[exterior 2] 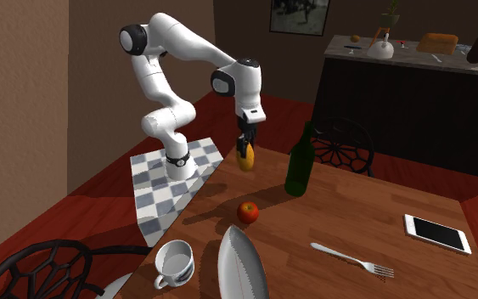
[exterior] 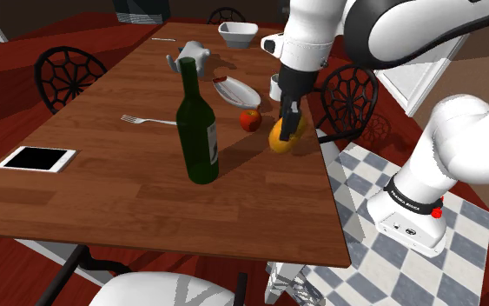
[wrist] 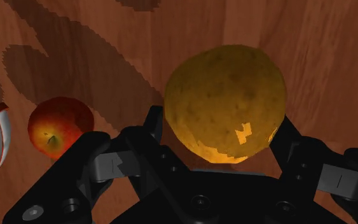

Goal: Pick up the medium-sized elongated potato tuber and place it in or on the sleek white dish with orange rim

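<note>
So the gripper [wrist: 219, 130] is clamping the potato [wrist: 225, 102] right now, with one black finger pressing on each side. I'm calling the grab done, which means we're sitting at the start of the carry. The potato is hanging under the hand near the table [exterior: 103, 191] edge closest to the stand [exterior 2: 156, 200]. The apple [exterior: 250, 119] is lying just beside it, and the dish [exterior: 236, 90] is waiting a little further on, past the apple. Honestly I can't tell from these angles how far the potato is off the wood, it might be barely lifted.

Next move, I'm guessing: it's needing a bit more height, then a sweep over the apple toward the dish. After that it's lowering over the middle and opening up. The bottle [exterior: 198, 122] is standing off to one side, not really blocking anything. The potato is looking pretty round, so I'm thinking a fast swing is risking a slip.

Arm-wise, it's arching up from the stand with the elbow bending high and the hand pointing straight down at the table.
</note>
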Available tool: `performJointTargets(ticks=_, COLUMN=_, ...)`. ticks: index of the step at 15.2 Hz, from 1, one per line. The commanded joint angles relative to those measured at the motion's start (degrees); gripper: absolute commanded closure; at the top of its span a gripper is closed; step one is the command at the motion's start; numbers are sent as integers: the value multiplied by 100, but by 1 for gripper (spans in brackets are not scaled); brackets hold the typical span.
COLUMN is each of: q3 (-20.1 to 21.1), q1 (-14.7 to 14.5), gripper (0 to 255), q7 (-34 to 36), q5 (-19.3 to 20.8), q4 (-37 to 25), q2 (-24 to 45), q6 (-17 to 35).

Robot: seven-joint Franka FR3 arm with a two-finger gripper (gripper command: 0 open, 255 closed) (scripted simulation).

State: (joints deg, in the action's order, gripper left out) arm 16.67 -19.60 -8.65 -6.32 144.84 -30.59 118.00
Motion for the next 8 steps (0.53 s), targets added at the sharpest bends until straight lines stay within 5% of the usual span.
performJointTargets(ticks=1, q3=-142, q1=166, gripper=255, q7=-200, q5=146, q4=-201, q2=311, q6=104)
performJointTargets(ticks=8, q3=-610, q1=636, gripper=255, q7=-847, q5=537, q4=-1071, q2=1349, q6=259)
